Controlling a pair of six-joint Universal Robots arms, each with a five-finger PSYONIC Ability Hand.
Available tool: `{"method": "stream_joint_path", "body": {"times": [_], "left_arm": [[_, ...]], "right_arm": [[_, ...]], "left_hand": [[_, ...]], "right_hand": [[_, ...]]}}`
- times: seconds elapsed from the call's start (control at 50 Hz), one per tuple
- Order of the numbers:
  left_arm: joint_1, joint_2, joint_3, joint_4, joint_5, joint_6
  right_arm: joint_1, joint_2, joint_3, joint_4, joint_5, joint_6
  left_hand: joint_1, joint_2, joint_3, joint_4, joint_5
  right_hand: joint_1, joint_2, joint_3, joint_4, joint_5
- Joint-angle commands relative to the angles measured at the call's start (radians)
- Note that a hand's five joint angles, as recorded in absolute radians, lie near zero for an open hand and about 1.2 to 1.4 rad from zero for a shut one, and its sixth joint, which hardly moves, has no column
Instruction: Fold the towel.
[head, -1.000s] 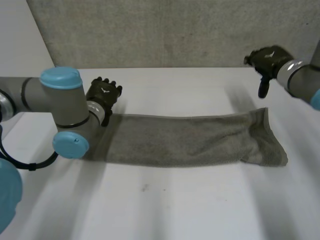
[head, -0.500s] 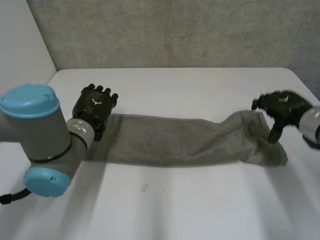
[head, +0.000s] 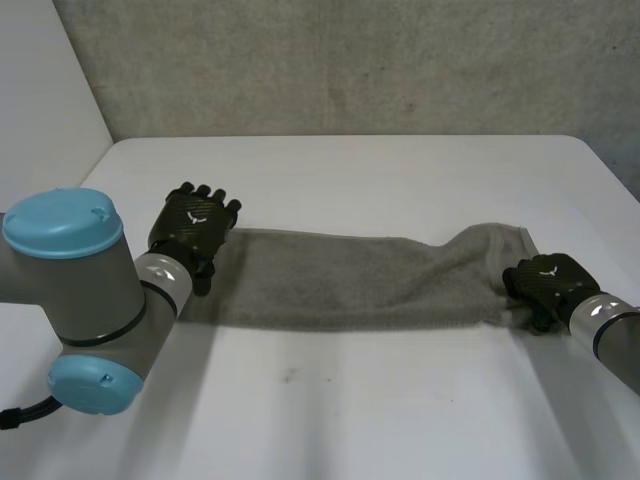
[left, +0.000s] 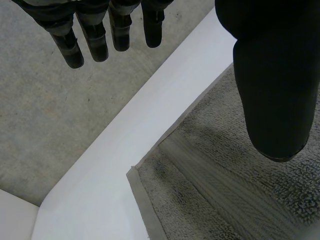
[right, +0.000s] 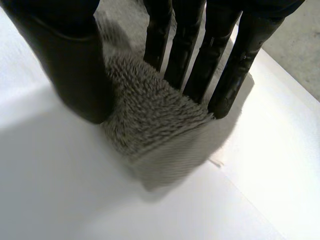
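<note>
The black left hand (head: 195, 222) is at the left end of the single grey terry-cloth towel (head: 350, 280), its fingers straight and spread, gripping nothing. The towel lies on the white table (head: 380, 170) as one long narrow strip. Its long axis runs left to right, and its right end is bunched where the black right hand (head: 545, 283) pinches that end between thumb and straight fingers.

so the grey-brown terry towel (head: 350, 280) is lying flat as one long narrow strip across the white bench (head: 400, 180), right end scrunched up a bit
</note>
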Motion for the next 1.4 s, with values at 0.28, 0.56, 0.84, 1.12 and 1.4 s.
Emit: {"method": "stream_joint_path", "body": {"times": [0.28, 0.56, 0.84, 1.12, 1.4], "left_arm": [[0.0, 0.003, -0.004, 0.0, 0.0, 0.0], [0.008, 0.025, -0.009, 0.0, -0.002, -0.008], [0.025, 0.078, -0.007, 0.0, -0.002, -0.091], [-0.009, 0.083, -0.011, 0.0, -0.002, -0.092], [-0.175, 0.046, 0.075, 0.074, -0.012, -0.098]], "right_arm": [[-0.17, -0.045, -0.035, -0.034, 0.063, -0.179], [-0.004, -0.086, -0.283, 0.026, 0.194, -0.314], [0.719, 0.116, -0.506, 0.029, 0.254, -0.239], [0.851, 0.129, -0.397, 0.031, 0.257, -0.248], [0.535, -0.145, -0.09, -0.008, 0.166, -0.006]], "left_hand": [[0.004, 0.009, 0.007, 0.009, -0.027], [0.004, 0.009, 0.007, 0.009, -0.027], [0.004, 0.009, 0.007, 0.009, -0.027], [0.004, 0.009, 0.007, 0.009, -0.027], [0.004, 0.009, 0.007, 0.009, -0.027]], "right_hand": [[0.477, 0.482, 0.484, 0.486, 0.483], [0.477, 0.482, 0.484, 0.486, 0.483], [0.477, 0.482, 0.484, 0.486, 0.483], [-0.593, -0.588, -0.586, -0.584, -0.587], [-0.744, -0.74, -0.738, -0.736, -0.739]]}}
